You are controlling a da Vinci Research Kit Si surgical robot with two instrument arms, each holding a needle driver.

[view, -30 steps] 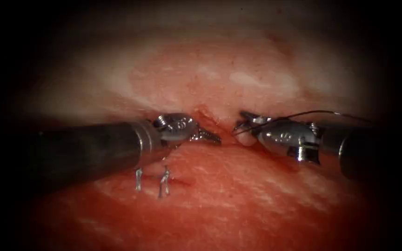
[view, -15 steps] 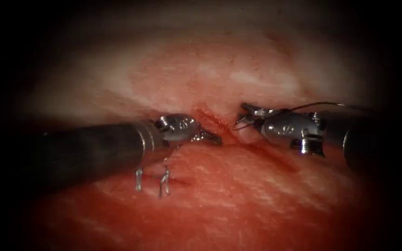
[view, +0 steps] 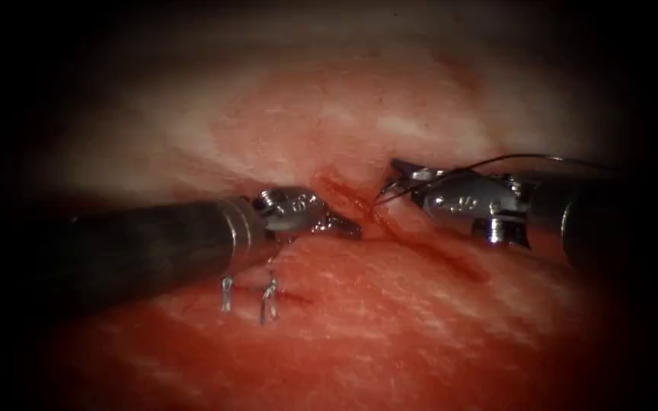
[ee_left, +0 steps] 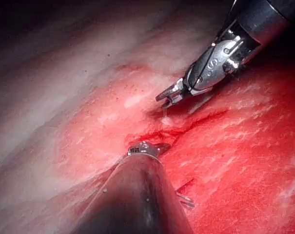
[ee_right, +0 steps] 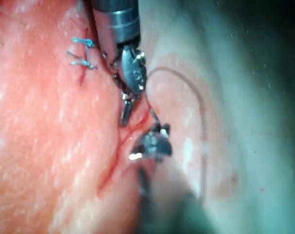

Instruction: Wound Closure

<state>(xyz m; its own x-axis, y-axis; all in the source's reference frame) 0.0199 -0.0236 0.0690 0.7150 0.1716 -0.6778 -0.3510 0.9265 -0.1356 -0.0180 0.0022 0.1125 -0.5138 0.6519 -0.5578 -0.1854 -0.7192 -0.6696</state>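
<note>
The tissue (view: pixel 390 327) has a red cut (view: pixel 451 259) running down to the right. My right tool (view: pixel 394 173) comes in just right of the cut, its jaws shut on a thin dark needle (view: pixel 388 195) whose tip points down-left at the cut's edge and is still caught in the tissue. Thread (view: pixel 527 157) arcs back from the jaws over the tool's wrist. My left tool (view: pixel 348 225) lies on the cut's left side, jaws shut and holding nothing, the tip touching the cut. The left wrist view has the right tool (ee_left: pixel 167 97) above the cut; the right wrist view has the left tool (ee_right: pixel 125 114) and the thread loop (ee_right: pixel 201 107).
An earlier stitch with short cut thread ends (view: pixel 266 298) sits on the left side of the cut, below the left tool's shaft, also seen as knot ends (ee_right: pixel 81 53). Red fluid (view: pixel 344 194) wets the cut's upper end. Pale fat (view: pixel 420 129) lies behind.
The right tool has moved up with the needle, and the thread arc rose with it. The left tool has stayed in place.
</note>
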